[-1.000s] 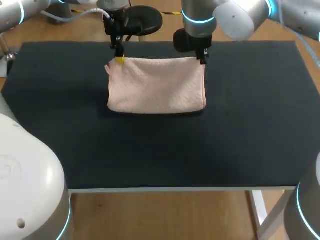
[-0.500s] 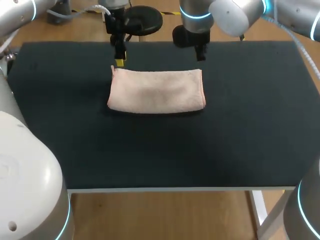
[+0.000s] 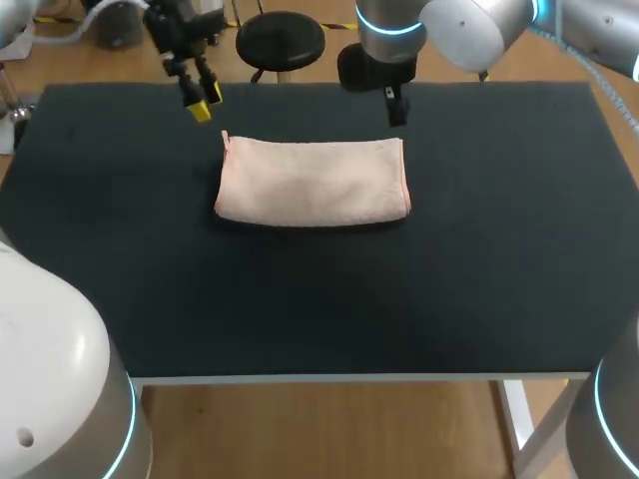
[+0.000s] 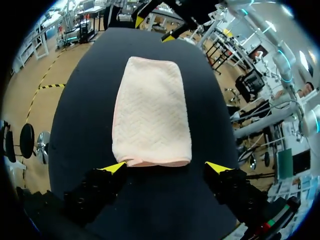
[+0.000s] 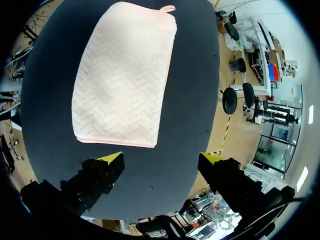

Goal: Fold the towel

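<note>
Head view looks down on the black table (image 3: 499,249), where the folded pink towel (image 3: 312,180) lies flat toward its far side. The left gripper (image 3: 200,105) hangs off the towel's far left corner and the right gripper (image 3: 395,108) near its far right corner. Both are spread wide, holding nothing.

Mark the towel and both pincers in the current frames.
towel (image 3: 313,181), head view, middle of its top face.
left pincer (image 3: 203,104), head view, midway between its yellow tips.
right pincer (image 5: 161,157), right wrist view, midway between its yellow tips.
</note>
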Robot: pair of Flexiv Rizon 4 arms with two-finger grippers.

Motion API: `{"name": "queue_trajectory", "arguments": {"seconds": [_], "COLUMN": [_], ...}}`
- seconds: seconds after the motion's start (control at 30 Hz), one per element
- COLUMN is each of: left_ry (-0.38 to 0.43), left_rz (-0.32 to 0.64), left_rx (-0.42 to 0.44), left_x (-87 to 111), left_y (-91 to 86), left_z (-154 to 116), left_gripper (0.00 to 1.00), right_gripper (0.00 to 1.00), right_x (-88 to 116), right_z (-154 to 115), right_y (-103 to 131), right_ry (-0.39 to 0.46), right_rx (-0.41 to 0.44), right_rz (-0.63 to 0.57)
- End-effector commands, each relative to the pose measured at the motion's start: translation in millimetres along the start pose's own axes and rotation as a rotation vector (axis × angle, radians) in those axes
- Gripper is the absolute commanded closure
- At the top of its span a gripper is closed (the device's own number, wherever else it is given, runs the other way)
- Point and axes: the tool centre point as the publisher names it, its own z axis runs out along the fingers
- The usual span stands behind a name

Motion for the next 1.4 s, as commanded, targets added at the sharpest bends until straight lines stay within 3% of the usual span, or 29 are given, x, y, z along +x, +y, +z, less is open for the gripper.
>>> {"name": "queue_trajectory", "arguments": {"seconds": [0.03,0.23,0.57,0.77,0.8,0.83,1.4], "left_ry": [-0.468,-0.656,-0.756,-0.709,-0.697,-0.625,-0.625], "left_rz": [0.048,0.053,-0.041,-0.05,-0.06,-0.101,-0.101], "left_rx": [0.263,0.278,0.41,0.441,0.433,0.418,0.418], "left_x": [53.9,65.8,42.6,27.9,26.7,21.9,21.9], "left_y": [12.3,17.8,32.2,27.1,26.6,26.8,26.8], "left_z": [2.3,2.1,10.3,15.0,15.6,16.9,16.9], "left_gripper": [0.0,0.0,0.0,0.0,0.0,0.0,0.0], "right_gripper": [0.0,0.0,0.0,0.0,0.0,0.0,0.0], "right_x": [2.4,6.9,13.3,11.8,11.6,10.8,10.8], "right_z": [-4.7,-12.8,-30.6,-33.3,-33.8,-34.0,-34.0], "right_y": [7.7,22.6,27.0,18.8,18.2,17.7,17.7], "right_ry": [0.004,0.001,0.0,0.003,0.01,-0.006,-0.006], "right_rx": [-0.007,-0.032,-0.078,-0.088,-0.053,-0.049,-0.049], "right_rz": [-0.029,-0.104,-0.161,-0.157,-0.173,-0.214,-0.214]}}
